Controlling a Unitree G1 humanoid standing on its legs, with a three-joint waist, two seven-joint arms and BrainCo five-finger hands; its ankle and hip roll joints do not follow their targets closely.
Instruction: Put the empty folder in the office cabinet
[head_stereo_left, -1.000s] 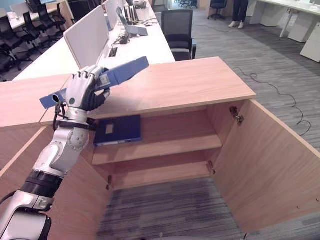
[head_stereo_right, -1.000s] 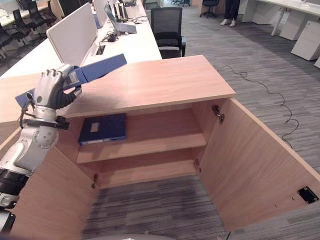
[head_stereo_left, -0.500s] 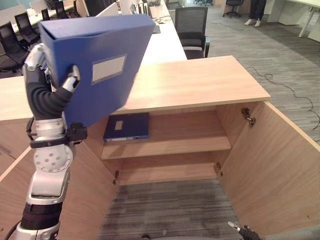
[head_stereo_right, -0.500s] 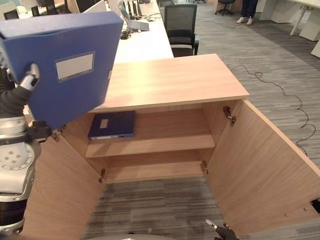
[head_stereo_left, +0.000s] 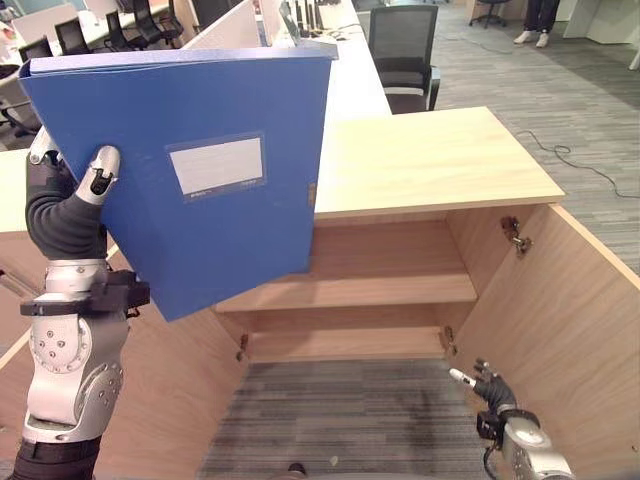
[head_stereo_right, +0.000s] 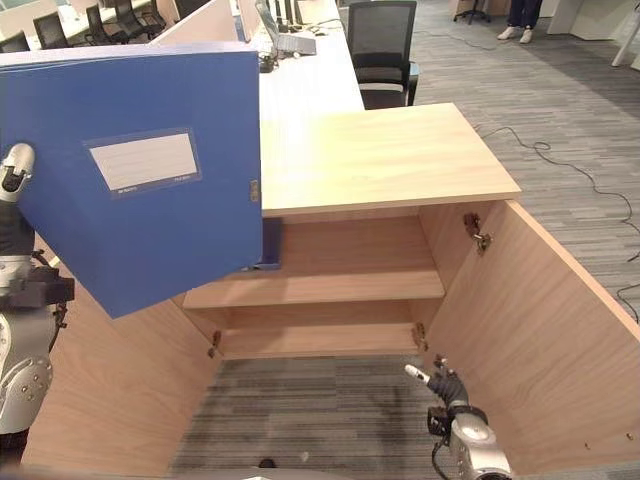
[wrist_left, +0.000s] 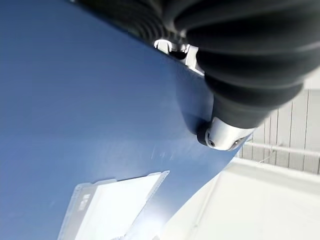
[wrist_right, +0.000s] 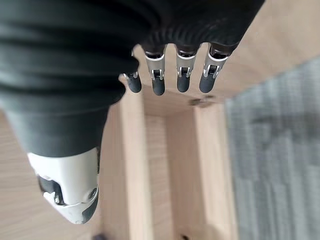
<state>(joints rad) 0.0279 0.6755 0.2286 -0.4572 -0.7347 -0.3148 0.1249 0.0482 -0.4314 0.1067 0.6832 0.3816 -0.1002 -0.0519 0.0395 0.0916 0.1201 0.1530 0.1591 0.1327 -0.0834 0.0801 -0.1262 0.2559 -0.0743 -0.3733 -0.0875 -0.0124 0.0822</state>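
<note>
My left hand (head_stereo_left: 68, 205) is shut on a large blue folder (head_stereo_left: 205, 180) with a white label pocket. It holds the folder upright by its left edge, above and in front of the cabinet's left half. In the left wrist view the thumb (wrist_left: 221, 131) presses on the folder's blue face (wrist_left: 75, 115). The wooden office cabinet (head_stereo_left: 440, 160) stands with both doors swung out, and its upper shelf (head_stereo_left: 390, 290) is mostly bare where it shows. A second blue folder (head_stereo_right: 271, 243) on that shelf peeks out from behind the held one. My right hand (head_stereo_left: 488, 384) hangs low before the right door, its fingers (wrist_right: 181, 75) straight and holding nothing.
The cabinet's right door (head_stereo_left: 570, 330) juts toward me at the right, and the left door (head_stereo_left: 170, 400) does the same below the folder. Grey carpet (head_stereo_left: 340, 420) lies between them. A black office chair (head_stereo_left: 405, 50) and white desks (head_stereo_left: 355, 85) stand behind the cabinet.
My left hand has lifted the blue folder off the cabinet top and turned it upright, face toward me. The right hand has come up into view at the lower right. The camera has shifted.
</note>
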